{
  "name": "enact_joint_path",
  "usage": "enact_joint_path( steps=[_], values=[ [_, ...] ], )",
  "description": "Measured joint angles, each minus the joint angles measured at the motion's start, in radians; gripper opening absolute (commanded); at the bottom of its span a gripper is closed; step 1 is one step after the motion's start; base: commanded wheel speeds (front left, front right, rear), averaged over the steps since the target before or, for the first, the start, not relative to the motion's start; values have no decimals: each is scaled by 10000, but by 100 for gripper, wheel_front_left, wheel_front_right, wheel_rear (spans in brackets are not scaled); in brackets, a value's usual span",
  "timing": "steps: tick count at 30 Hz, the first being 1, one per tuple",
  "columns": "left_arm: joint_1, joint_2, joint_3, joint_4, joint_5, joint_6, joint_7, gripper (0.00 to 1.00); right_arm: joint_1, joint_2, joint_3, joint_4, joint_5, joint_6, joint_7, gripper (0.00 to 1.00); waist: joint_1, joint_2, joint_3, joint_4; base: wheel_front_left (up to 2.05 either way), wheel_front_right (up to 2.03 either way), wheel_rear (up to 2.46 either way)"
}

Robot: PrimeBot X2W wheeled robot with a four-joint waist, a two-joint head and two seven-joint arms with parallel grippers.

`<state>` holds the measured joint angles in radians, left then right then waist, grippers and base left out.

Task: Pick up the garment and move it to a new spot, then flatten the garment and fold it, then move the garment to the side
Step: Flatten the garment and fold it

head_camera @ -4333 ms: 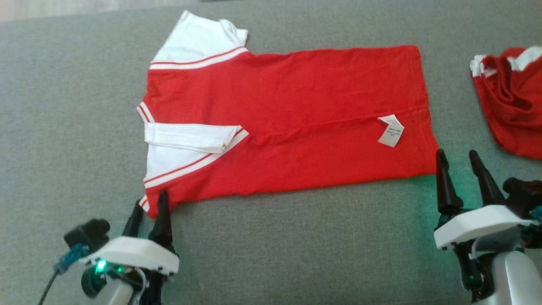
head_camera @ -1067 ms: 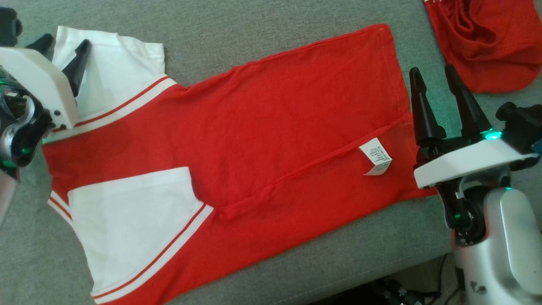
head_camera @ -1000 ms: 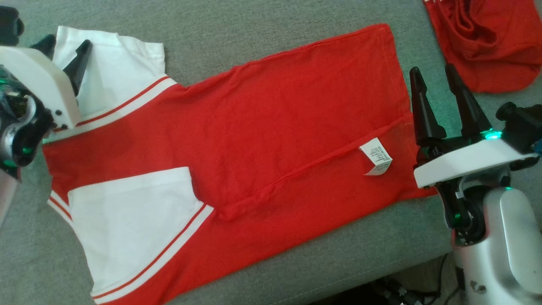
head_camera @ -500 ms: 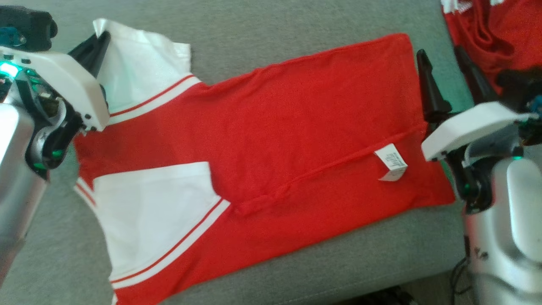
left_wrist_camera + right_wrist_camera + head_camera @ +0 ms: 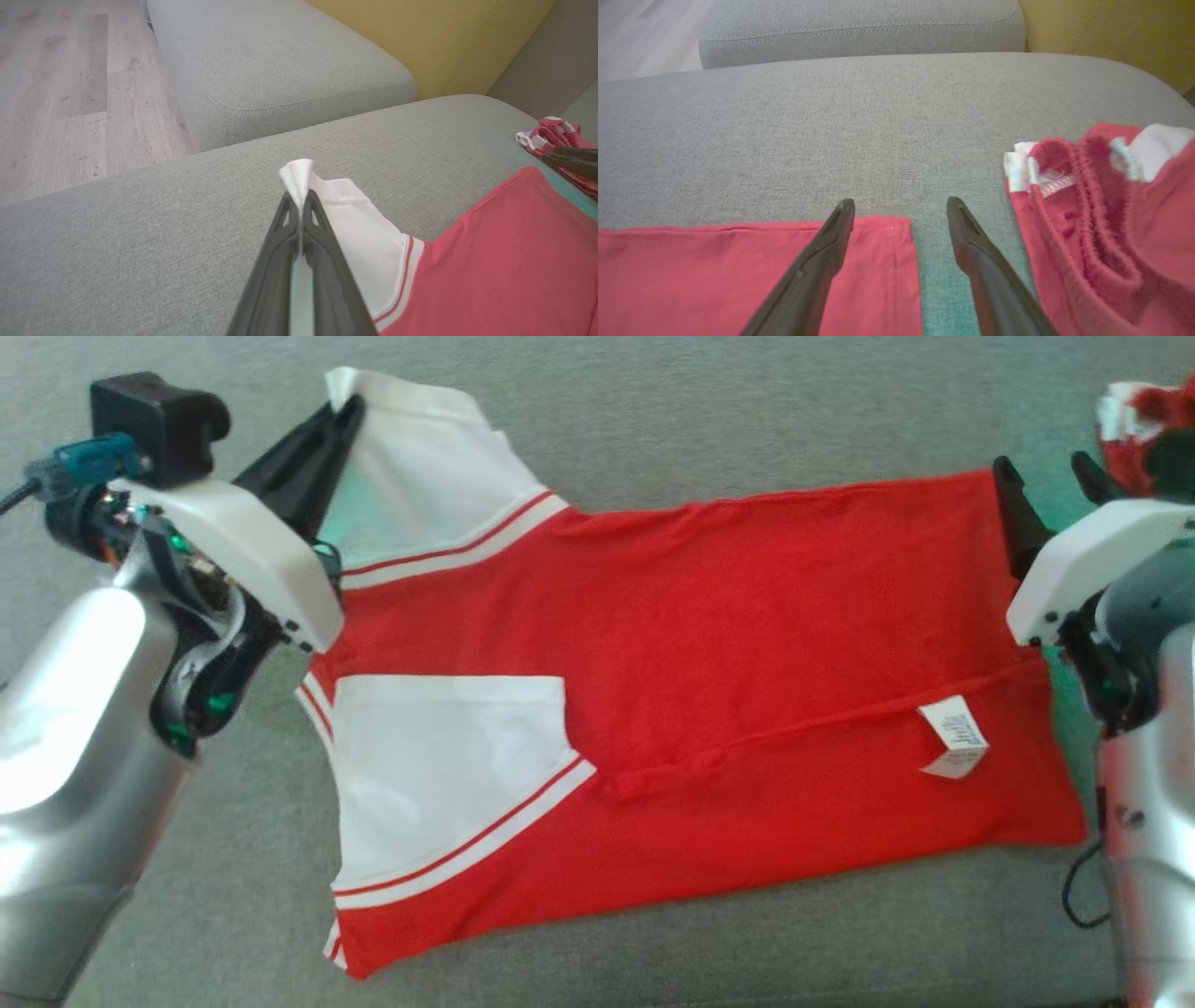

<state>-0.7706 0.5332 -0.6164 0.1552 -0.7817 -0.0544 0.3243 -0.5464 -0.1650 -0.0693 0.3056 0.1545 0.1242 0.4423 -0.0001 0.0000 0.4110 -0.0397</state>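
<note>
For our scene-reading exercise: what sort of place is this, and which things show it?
Probably a living room: a grey upholstered sofa seat, a yellow back cushion and wood-look flooring.

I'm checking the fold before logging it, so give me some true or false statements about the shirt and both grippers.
1. The left gripper is shut on the shirt's far white sleeve. True.
2. The right gripper grips the hem. False: its jaws stand open, one finger over the red hem corner, the other over the grey cushion.
3. A white label lies on the shirt's red body. True.
4. A crumpled red pile lies beside the left gripper. False: it lies beside the right gripper.
</note>
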Motion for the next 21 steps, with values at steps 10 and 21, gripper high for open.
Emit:
enact_joint_path(
  steps=[10,21],
  values=[
    [2,-165,-111,-443,2,13,-102,0,-951,-163,-151,1538,-50,0,836,54,1,0,419,402,0,0,0],
    [19,-153,-128,-360,-2,13,-360,0,-1172,-219,40,1877,21,0,332,0,1,0,42,330,0,0,0]
  ],
)
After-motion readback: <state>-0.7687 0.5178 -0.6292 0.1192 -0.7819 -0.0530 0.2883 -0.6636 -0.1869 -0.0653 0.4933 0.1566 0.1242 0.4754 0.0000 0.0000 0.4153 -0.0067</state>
